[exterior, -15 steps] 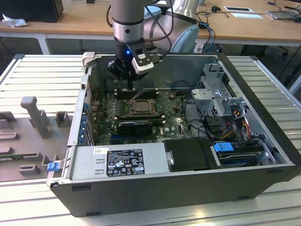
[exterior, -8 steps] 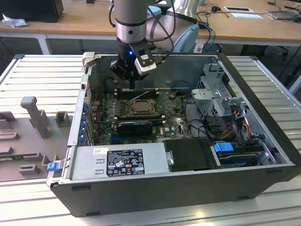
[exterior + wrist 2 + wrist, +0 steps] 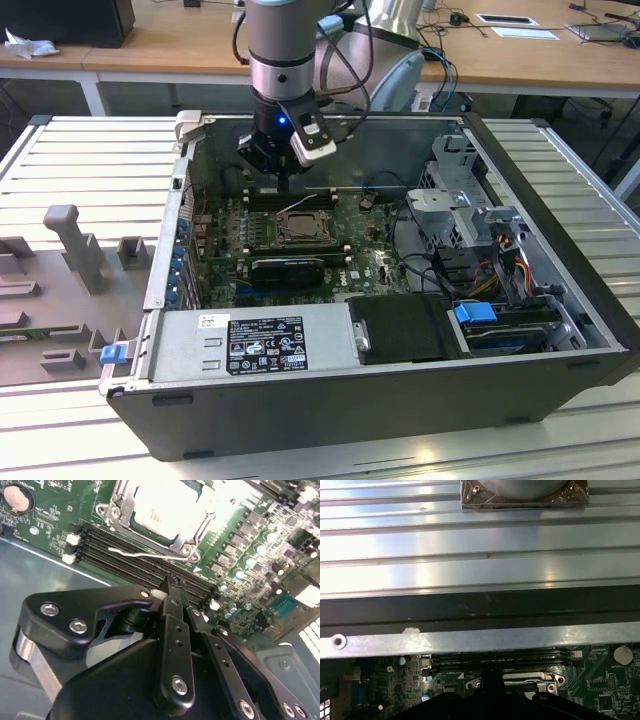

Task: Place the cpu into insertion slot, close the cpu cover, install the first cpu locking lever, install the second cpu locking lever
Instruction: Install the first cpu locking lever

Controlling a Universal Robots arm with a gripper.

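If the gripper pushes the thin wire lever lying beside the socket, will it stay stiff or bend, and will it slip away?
The locking lever is a thin, long wire, so it would probably flex a little and spring back. Its shiny round surface looks slippery, so the gripper may slide off. It seems anchored at the insertion slot, so it would likely swing rather than lift free.

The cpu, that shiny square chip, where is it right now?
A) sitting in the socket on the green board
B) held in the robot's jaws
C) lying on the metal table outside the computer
A: in the second wrist view the cpu lies inside the insertion slot on the motherboard, beyond the gripper.
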